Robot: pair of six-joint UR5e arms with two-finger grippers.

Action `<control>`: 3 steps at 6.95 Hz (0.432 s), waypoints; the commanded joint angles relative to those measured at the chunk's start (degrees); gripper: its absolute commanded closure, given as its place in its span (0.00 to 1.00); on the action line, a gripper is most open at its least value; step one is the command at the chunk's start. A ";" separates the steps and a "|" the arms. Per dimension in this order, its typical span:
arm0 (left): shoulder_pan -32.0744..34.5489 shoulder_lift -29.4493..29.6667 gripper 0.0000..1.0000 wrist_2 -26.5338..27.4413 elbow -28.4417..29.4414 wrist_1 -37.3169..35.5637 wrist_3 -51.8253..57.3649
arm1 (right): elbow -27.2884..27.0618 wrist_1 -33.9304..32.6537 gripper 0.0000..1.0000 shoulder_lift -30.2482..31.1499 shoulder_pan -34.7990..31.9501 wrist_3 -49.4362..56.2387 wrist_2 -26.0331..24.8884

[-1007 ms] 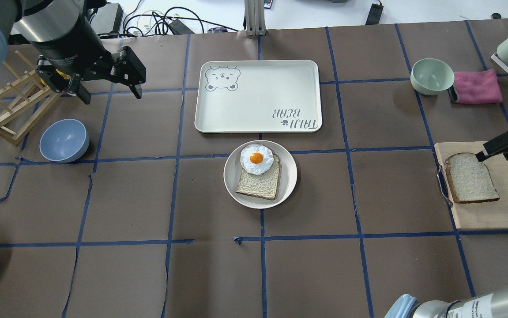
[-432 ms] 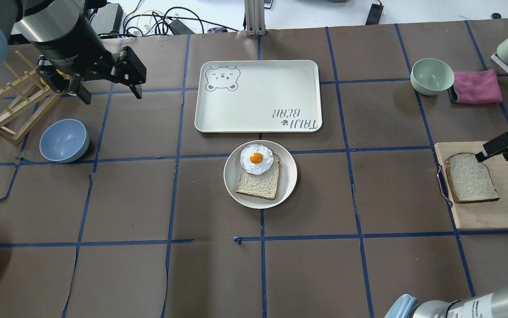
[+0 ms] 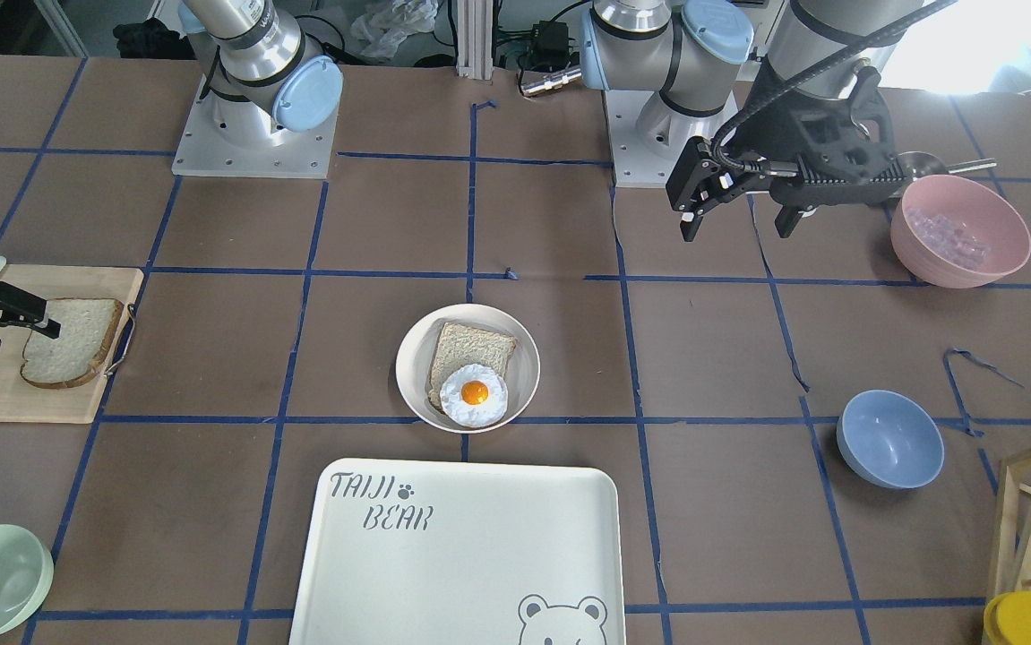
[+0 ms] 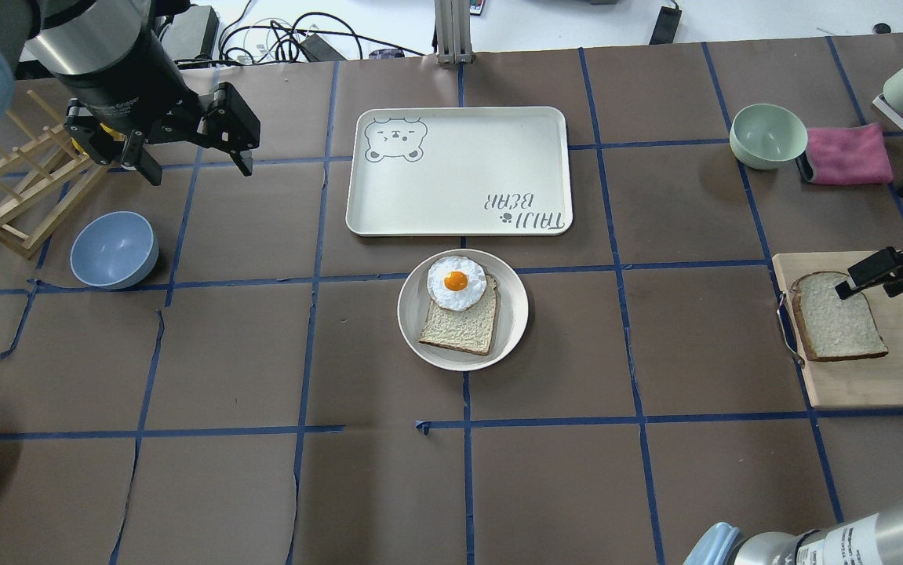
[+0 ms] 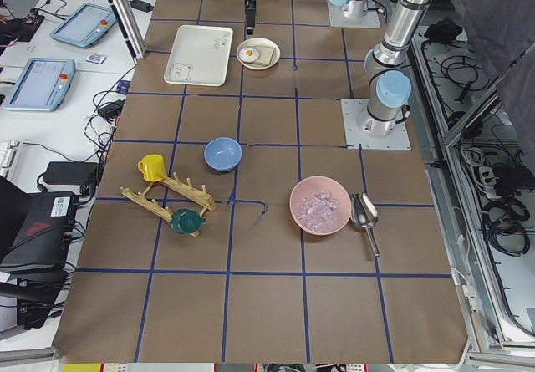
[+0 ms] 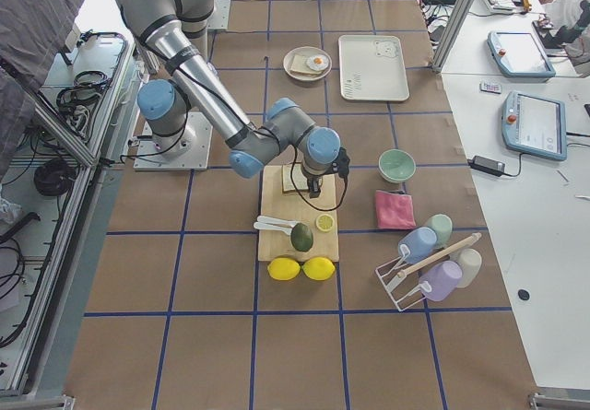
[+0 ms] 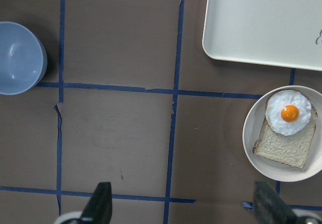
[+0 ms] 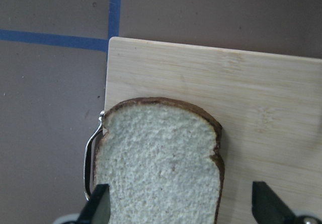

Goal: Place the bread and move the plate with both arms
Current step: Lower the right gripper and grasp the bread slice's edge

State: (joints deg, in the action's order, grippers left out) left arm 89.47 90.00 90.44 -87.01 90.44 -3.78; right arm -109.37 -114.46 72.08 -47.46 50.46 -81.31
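So, bread [image 4: 839,314]: flat on the board [image 4: 890,377], robot's right end of the table.
right gripper [image 8: 182,206]: wide open, empty, hanging over the bread, lined up to straddle it I'd guess.
left gripper [image 4: 200,171]: open, empty, parked well clear.
plate [image 4: 514,314]: centre, egg toast [image 4: 459,314] aboard, ready for topping.

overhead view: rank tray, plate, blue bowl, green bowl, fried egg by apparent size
1. tray
2. plate
3. blue bowl and green bowl: near alike, with blue perhaps slightly bigger, so not ranked
4. fried egg
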 commanded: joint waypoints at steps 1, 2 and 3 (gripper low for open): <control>0.00 0.00 0.00 0.09 0.00 0.00 0.00 | -3.21 -4.36 0.01 -0.19 0.00 -0.27 -1.05; 0.00 0.00 0.00 0.00 0.00 0.00 0.00 | -3.22 -4.37 0.03 -0.19 0.00 -0.27 -1.05; 0.00 0.00 0.00 0.00 0.00 0.00 0.00 | -3.31 -4.28 0.11 -0.19 0.00 -0.27 -1.05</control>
State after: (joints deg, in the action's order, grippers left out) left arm 89.47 90.00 90.46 -87.01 90.44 -3.78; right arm -112.37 -118.51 71.90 -47.46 50.20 -82.28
